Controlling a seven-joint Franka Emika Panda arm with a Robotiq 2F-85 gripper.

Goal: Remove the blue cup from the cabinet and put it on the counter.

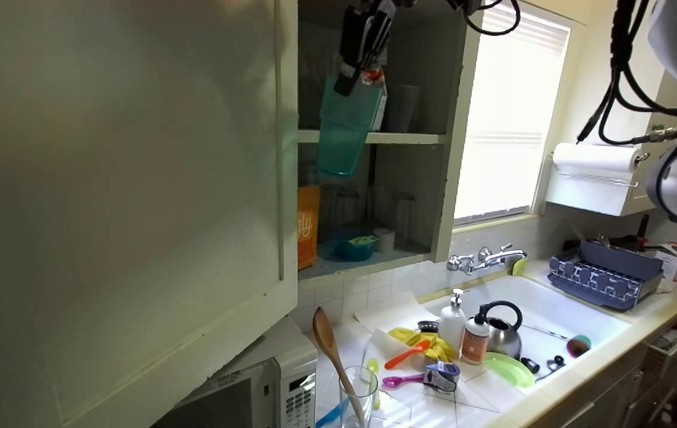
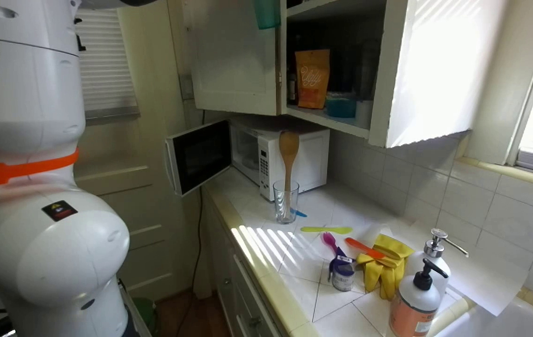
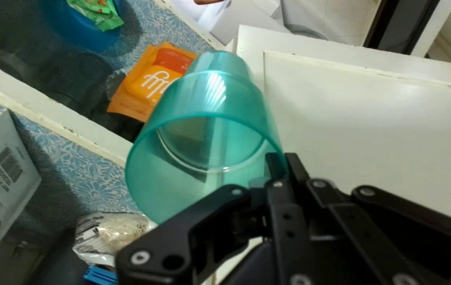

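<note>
Fingertips of my black Robotiq gripper are drawn together on the wall of the tall teal-blue plastic tumbler, one tip inside its mouth and one outside, so I have it pinched by one side of the rim. In an exterior view it hangs tilted in the air, base lowest, in front of the white shelf edge of the tall white wall cabinet, whose large plain white door is swung wide. On the shelf below I see a white-lettered orange pouch and a low blue dish holding a green packet.

Lower down, the white tiled counter carries a brown wooden spoon standing in a clear drinking glass, crumpled yellow rubber gloves with an orange plastic utensil across them, and an orange-labelled pump bottle. I make out a white microwave with its door ajar at the end of the worktop. A steel kettle with black handle shows by the white sink; past that are a grey dish rack and a bright window blind.
</note>
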